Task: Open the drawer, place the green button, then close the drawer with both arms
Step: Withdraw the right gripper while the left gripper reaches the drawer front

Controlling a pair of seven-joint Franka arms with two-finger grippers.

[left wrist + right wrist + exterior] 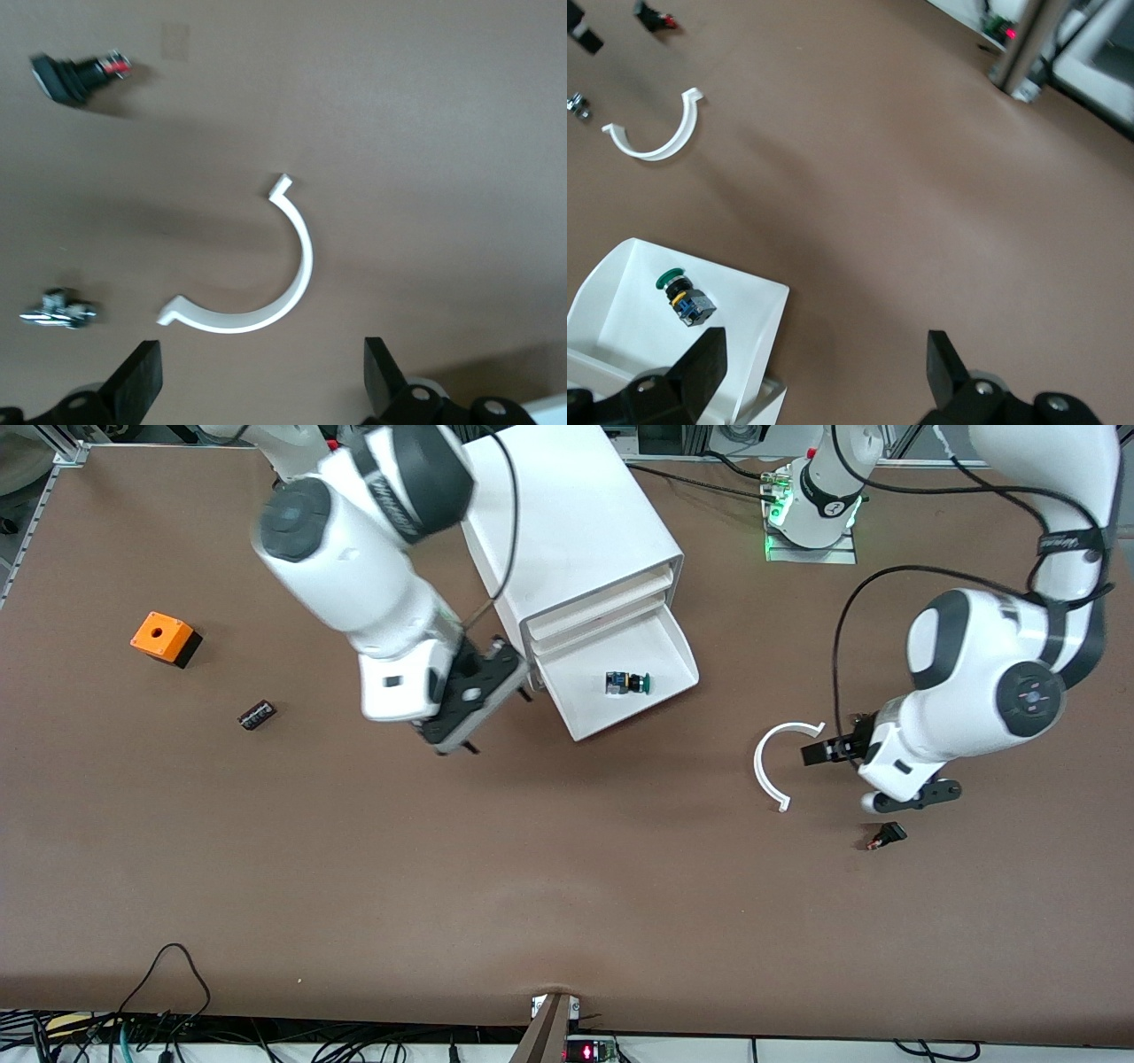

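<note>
Where the brown table (567, 886) runs out at the front camera's edge, loose black cables and a small device with a red light sit on a pale strip, and metal framing lines the edge where the robots' bases stand. At the right arm's end of the table sits an orange cube (162, 638) with a hole in its top, and nearer the camera a small black oblong piece (256, 715). The right gripper (478, 700) hangs over bare table just beside the cabinet (567, 531), fingers spread wide and holding nothing. The cabinet's lowest drawer (592, 717) stands pulled out, and the button (627, 683) lies on its side on the drawer's floor, green cap toward the left arm's end, blue block at the other. Toward the left arm's end a white half-ring clip (769, 766) lies flat on the table; the left gripper (873, 771) hovers well above the table near it, jaws wide apart and empty, touching nothing that can be seen. A small black part with a red tip (888, 836) lies nearer the camera than that gripper, and the left wrist view also shows a little metal piece (58, 310) close by
</note>
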